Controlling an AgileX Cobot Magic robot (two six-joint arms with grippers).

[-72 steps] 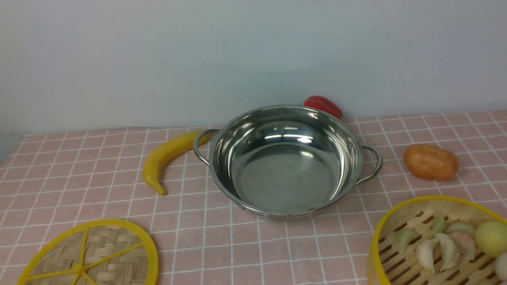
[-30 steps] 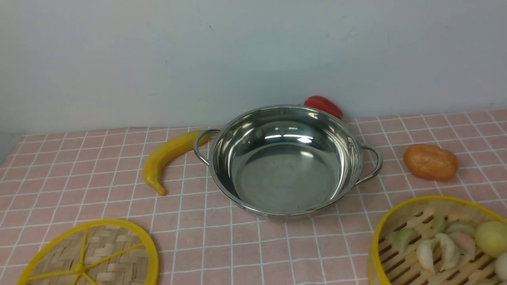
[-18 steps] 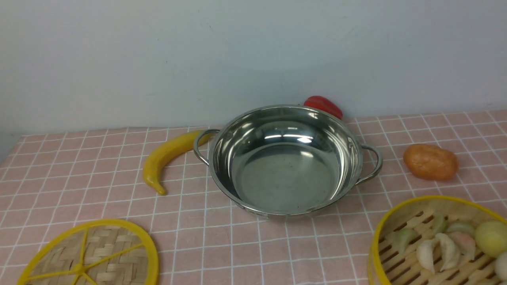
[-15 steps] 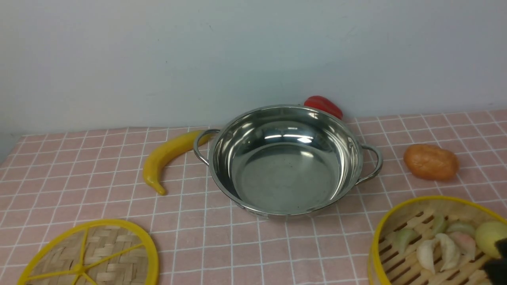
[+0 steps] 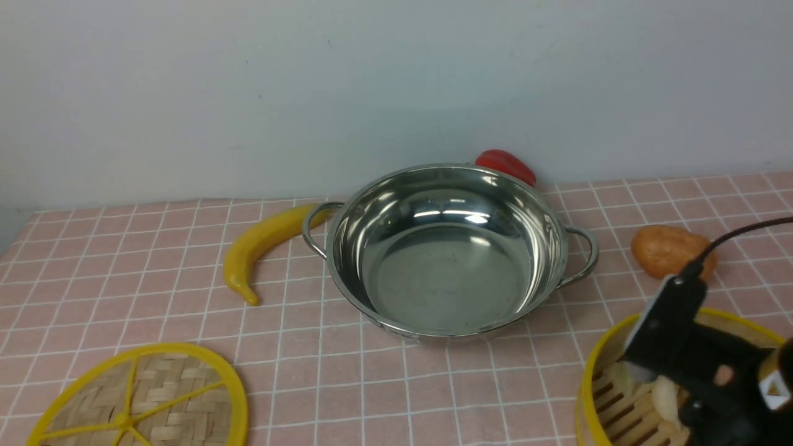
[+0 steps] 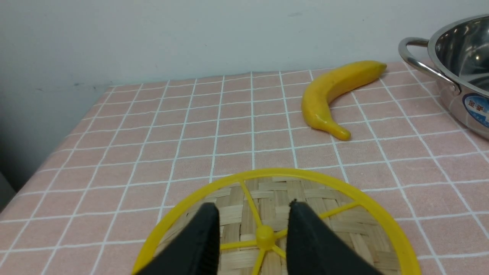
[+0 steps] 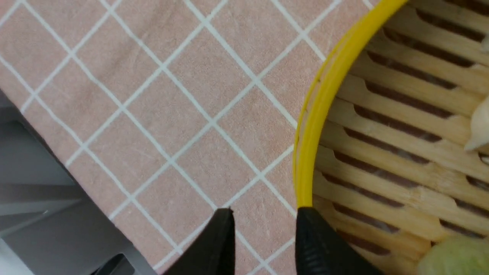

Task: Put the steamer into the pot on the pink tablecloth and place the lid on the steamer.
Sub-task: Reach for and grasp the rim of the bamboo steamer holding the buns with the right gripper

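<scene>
Sitting at the near right of the pink tablecloth, the steamer shows a slatted bamboo floor, a smooth yellow plastic rim and pale dumplings inside. The right gripper hangs over that rim with jaws parted, one fingertip above the cloth, the other at the rim (whether it touches cannot be told), gripping nothing. The pot, shiny steel with wire loop handles, stands empty mid-cloth, apart from the steamer. The lid, a flat woven disc with yellow spokes, lies near left; the left gripper hovers over it, jaws apart either side of the hub, holding nothing. A banana lies beside the pot's left handle, a red pepper behind it. A plain pale wall backs the table. Bare checked cloth lies open between pot, lid and steamer; the cloth's edge falls away near the steamer.
</scene>
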